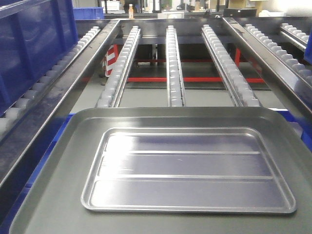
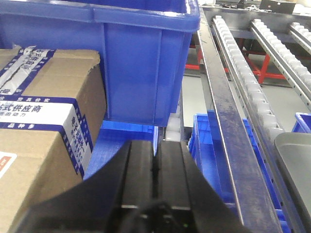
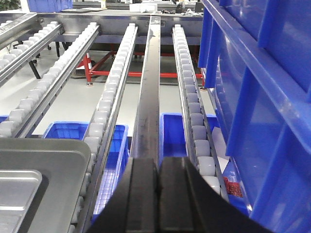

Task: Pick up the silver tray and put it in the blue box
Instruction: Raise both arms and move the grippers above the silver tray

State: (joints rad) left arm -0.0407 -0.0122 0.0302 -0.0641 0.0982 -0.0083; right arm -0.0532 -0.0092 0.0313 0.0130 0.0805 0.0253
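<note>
Silver tray (image 1: 187, 170) is laid flat inside larger grey tray (image 1: 58, 161), nearest cam. Blue box (image 2: 146, 63) is seen at L, apart from it. L gripper (image 2: 155, 148) & R gripper (image 3: 159, 165) are pressed closed, nothing held.

Place: a warehouse or factory logistics floor.
Racking: long steel roller tracks (image 1: 175, 63) run side by side on a red frame (image 1: 204, 79) above a grey floor (image 1: 146, 97).
Storage: a blue box (image 2: 141, 63), blue bins (image 3: 63, 131) beneath the rails, and a taped cardboard carton (image 2: 48, 97).
</note>
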